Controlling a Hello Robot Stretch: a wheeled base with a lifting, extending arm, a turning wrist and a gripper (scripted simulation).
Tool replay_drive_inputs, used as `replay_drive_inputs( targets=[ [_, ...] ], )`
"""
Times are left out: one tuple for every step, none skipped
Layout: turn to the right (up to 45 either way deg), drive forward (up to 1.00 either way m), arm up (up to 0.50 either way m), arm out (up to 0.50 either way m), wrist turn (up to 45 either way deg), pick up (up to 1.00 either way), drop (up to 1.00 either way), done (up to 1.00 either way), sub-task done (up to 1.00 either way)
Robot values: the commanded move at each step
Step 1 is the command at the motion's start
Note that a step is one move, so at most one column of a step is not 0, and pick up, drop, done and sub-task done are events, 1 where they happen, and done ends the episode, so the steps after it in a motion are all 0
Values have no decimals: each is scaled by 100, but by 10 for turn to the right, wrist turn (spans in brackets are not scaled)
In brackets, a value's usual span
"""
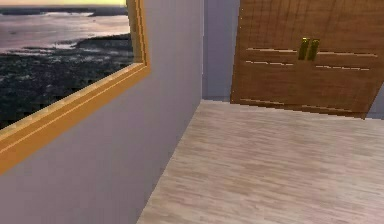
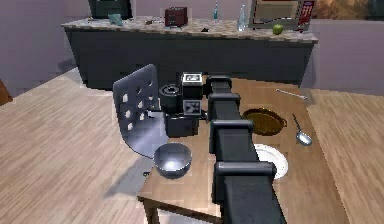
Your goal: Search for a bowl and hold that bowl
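Steel bowl point(image 2: 172, 160) sits on the wooden table point(image 2: 318, 175), at the corner toward the arm side view's left. Gripper point(image 2: 165, 112) is up by that same table edge with a grey chair point(image 2: 132, 105) behind it, so honestly can't tell if it's holding anything.

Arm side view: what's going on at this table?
The robot's arm reaches over a wooden table. Its jaws are by a grey chair and close to a metal bowl that stands on the table. Whether the jaws hold anything cannot be told. A white plate, a dark dish and a spoon also lie there. The forward view faces a wooden door.
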Motion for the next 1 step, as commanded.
replay_drive_inputs(
  targets=[
    [0, 0, -30, 0, 0, 0, 0, 0, 0]
  ],
)
